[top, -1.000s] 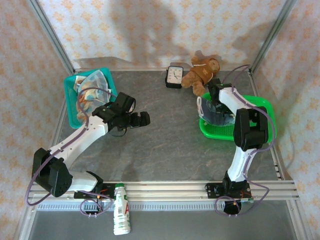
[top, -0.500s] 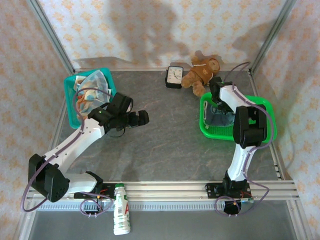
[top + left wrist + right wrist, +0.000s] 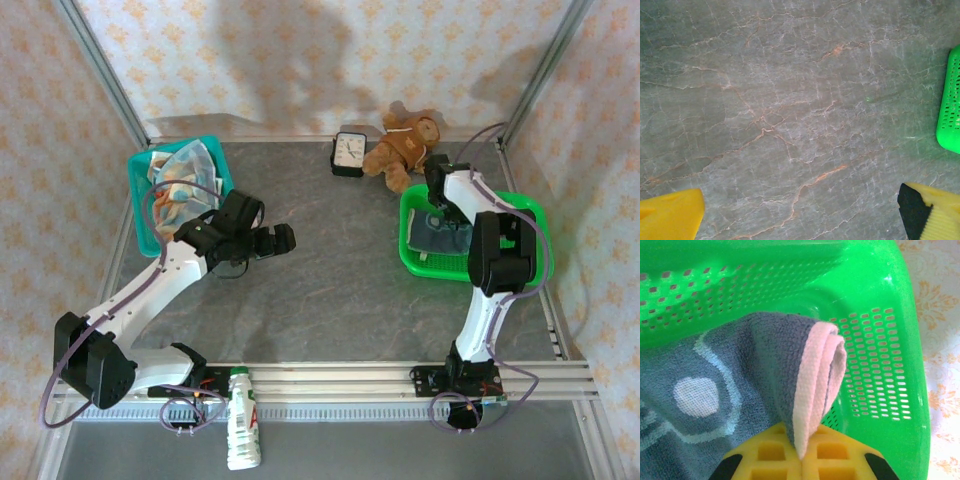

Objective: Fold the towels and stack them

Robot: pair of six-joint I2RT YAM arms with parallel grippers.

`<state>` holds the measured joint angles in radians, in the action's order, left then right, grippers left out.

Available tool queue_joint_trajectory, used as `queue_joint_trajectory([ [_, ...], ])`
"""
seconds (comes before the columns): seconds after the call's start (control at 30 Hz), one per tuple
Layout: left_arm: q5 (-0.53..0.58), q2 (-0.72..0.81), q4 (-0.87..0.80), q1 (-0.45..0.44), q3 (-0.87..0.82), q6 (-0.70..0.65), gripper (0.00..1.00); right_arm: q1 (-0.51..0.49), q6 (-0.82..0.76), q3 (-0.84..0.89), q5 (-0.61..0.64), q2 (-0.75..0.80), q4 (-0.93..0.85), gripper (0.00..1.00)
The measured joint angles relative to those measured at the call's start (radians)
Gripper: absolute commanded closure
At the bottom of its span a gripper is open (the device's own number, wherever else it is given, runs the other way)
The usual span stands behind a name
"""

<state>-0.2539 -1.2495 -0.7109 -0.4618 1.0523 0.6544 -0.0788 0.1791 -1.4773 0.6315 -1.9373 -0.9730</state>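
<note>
Your right gripper (image 3: pixel 802 459) is clamped on the pink-edged fold of the blue-grey terry towel (image 3: pixel 735 365), which lies in the green perforated plastic basket (image 3: pixel 522 208) at the bench's right edge. Press that fold flat on the basket floor before you let go, or it may spring apart. Your left gripper (image 3: pixel 268 241) hangs with its jaws apart over bare bench, near the teal basket (image 3: pixel 140 222) of unfolded towels (image 3: pixel 182 178) at the far left corner. A second ago the towel hung bunched higher; now it sits lower and flatter.
</note>
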Motion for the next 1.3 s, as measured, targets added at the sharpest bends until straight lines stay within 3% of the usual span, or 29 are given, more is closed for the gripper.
queue_joint_trajectory([
  [0.77, 0.0, 0.0, 0.0, 0.0, -0.002, 0.0, 0.0, 0.011, 0.011, 0.0, 0.061, 0.003, -0.007, 1.0],
  [0.83, 0.0, 0.0, 0.0, 0.0, -0.003, 0.0, 0.0, 0.011, 0.011, 0.0, 0.061, 0.003, -0.007, 0.9],
  [0.9, 0.0, 0.0, 0.0, 0.0, -0.002, 0.0, 0.0, 0.011, 0.017, 0.0, 0.06, 0.003, -0.007, 0.67],
  [0.93, 0.0, 0.0, 0.0, 0.0, -0.003, 0.0, 0.0, 0.011, 0.022, 0.0, 0.06, 0.003, -0.008, 0.63],
  [1.13, 0.0, -0.002, 0.0, 0.0, -0.002, -0.001, 0.0, 0.011, 0.031, -0.002, 0.056, 0.011, -0.014, 0.55],
  [1.3, 0.0, -0.011, 0.0, 0.0, -0.002, -0.001, 0.0, 0.01, 0.036, -0.002, -0.011, 0.072, -0.007, 0.43],
])
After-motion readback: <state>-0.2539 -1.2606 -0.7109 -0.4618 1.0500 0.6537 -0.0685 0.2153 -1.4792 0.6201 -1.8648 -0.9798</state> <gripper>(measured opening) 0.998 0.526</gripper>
